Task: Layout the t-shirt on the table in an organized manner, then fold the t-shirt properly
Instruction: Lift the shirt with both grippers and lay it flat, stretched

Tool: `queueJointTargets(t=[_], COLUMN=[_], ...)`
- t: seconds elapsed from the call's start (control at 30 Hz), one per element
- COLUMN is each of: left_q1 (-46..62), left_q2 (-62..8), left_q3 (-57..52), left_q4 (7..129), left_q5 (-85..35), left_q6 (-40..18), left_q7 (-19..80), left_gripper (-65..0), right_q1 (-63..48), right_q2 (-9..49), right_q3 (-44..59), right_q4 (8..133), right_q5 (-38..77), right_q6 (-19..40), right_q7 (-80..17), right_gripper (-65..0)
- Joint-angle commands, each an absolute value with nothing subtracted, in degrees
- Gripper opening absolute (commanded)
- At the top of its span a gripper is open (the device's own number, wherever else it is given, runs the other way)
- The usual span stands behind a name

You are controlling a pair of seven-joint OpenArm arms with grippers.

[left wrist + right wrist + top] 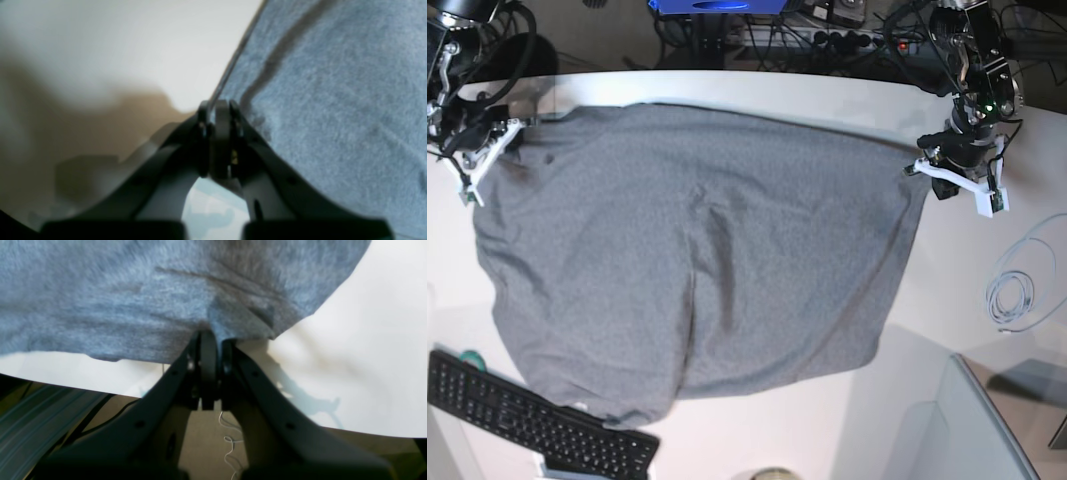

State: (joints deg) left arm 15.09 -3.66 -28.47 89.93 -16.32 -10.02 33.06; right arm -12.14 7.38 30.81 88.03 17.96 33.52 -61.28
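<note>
**Grey knit, pinched at two far corners**

Grey and limp, the t-shirt (697, 260) lies spread over most of the white table (847, 430), its near edge reaching the black keyboard (527, 415). It looks light and floppy, likely to sag and crease wherever unsupported, so hems and corners are the sensible holds. Farther back, the right gripper (211, 336) and left gripper (217, 106) are each clamped on a corner of cloth.
</note>
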Motion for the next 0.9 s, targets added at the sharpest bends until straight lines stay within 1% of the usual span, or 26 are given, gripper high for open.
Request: queueJointTargets(t=[0.0, 0.33, 0.53, 0.6, 0.73, 0.77, 0.8, 0.87], left_q1=[14.55, 15.60, 17.01, 17.10, 17.45, 17.45, 17.45, 17.80], left_q2=[-3.91, -3.82, -3.82, -3.82, -3.82, -3.91, -4.00, -4.09], left_q3=[-28.44, -28.35, -28.35, -28.35, -28.35, -28.44, -28.44, -28.44], left_q4=[90.77, 89.71, 88.84, 88.66, 88.66, 88.66, 88.66, 88.84], left_q5=[-16.66, -16.66, -16.75, -16.66, -16.66, -16.66, -16.66, -16.66], left_q6=[-10.24, -10.24, -10.24, -10.24, -10.24, -10.24, -10.24, -10.24], left_q7=[31.78, 31.78, 31.78, 31.78, 31.78, 31.78, 31.78, 31.78], left_gripper=[-65.0, -65.0, -65.0, -65.0, -65.0, -65.0, -65.0, -65.0], right_q1=[-11.65, -13.93, -16.75, -17.27, -18.77, -19.21, -19.38, -19.30], right_q2=[8.40, 8.13, 4.70, 3.82, 3.03, 2.95, 2.59, 1.27], right_q3=[31.16, 31.25, 31.25, 31.25, 31.78, 33.36, 35.56, 40.04], right_q4=[89.54, 89.71, 89.45, 89.63, 91.03, 92.09, 93.32, 96.22], right_q5=[18.59, 18.59, 18.59, 18.59, 18.77, 18.77, 18.86, 18.86], right_q6=[33.63, 33.36, 33.36, 33.36, 33.36, 33.36, 33.36, 33.36], right_q7=[-60.53, -60.79, -60.88, -61.05, -61.05, -61.05, -61.05, -60.62], right_gripper=[-65.0, -65.0, -64.2, -58.8, -37.1, -33.0, -31.5, -31.7])
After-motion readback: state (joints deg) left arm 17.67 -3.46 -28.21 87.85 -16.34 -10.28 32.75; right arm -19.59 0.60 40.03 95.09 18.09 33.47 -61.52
